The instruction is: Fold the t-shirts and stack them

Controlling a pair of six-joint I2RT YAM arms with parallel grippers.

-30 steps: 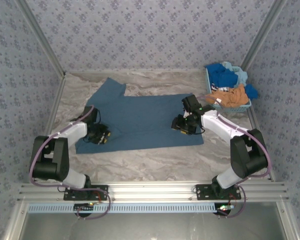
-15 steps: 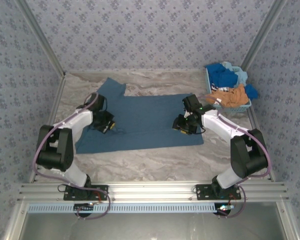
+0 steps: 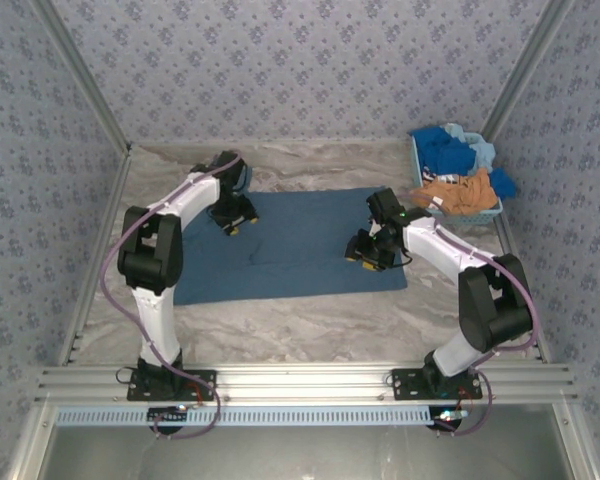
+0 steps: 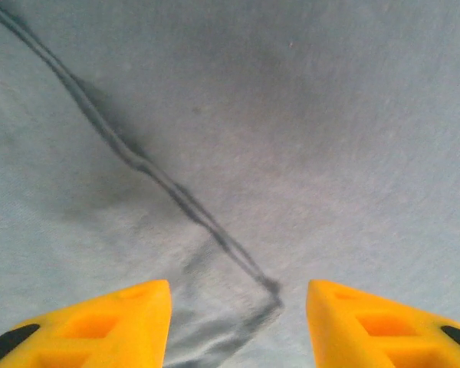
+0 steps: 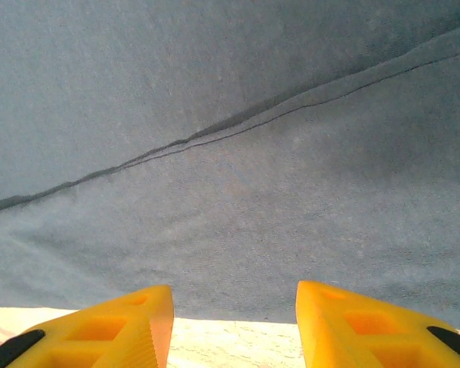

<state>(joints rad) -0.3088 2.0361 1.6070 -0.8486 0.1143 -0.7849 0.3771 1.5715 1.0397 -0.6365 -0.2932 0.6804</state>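
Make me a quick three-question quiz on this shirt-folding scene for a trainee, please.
1. True or false: the slate-blue t-shirt lies inside the basket.
2. Which colour of shirt lies at the near end of the basket? A orange-brown, B green, C white.
3. Fill in: the left gripper has its jaws ___, with nothing between them.
Key: 1 false, it lies spread on the table. 2 A, the orange-brown shirt. 3 open.

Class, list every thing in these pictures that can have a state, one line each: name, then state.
slate-blue t-shirt: lying flat on the table, partly folded, held by nothing.
left gripper: fingers open, empty, over the shirt.
right gripper: fingers open, empty, at the shirt's edge.
other t-shirts: unfolded, heaped in the basket.
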